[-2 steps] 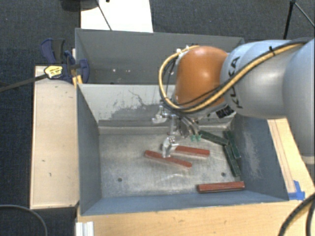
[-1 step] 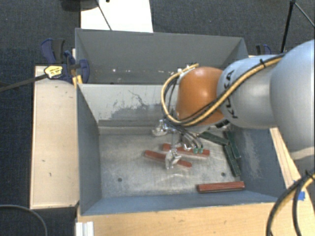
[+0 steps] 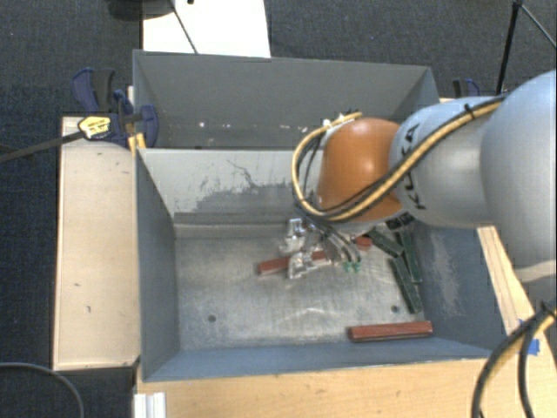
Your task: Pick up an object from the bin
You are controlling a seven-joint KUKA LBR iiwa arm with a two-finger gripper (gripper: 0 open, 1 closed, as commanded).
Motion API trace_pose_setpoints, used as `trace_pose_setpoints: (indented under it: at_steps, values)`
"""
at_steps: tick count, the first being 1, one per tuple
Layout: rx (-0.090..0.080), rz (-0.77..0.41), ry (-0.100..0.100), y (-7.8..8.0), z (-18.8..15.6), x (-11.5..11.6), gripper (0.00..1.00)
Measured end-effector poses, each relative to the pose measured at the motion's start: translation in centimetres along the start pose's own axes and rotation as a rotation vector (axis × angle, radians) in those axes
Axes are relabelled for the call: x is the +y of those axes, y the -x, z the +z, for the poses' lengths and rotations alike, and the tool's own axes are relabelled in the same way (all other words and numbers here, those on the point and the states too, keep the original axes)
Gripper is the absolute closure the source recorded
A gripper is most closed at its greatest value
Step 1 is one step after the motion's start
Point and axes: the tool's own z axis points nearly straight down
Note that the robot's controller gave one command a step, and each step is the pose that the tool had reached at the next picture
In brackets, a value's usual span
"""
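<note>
Note the grey sheet-metal bin: matt, floor scuffed pale. The bare-metal gripper glints. The reddish-brown flat bar at the gripper looks matt, wood-like; so does the second reddish-brown bar right of it. The orange domed cover is glossy.

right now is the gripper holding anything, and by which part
Cannot be told. The gripper is down at the middle of a reddish-brown stick lying near the centre of the bin, but whether it grips the stick is hidden.
</note>
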Motion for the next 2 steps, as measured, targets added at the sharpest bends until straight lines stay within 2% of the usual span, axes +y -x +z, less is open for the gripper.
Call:
trace_pose_setpoints:
  at_steps: [2]
  values:
    - [0.009,0.002,-0.001,-0.17,-0.19,-0.08,1.0]
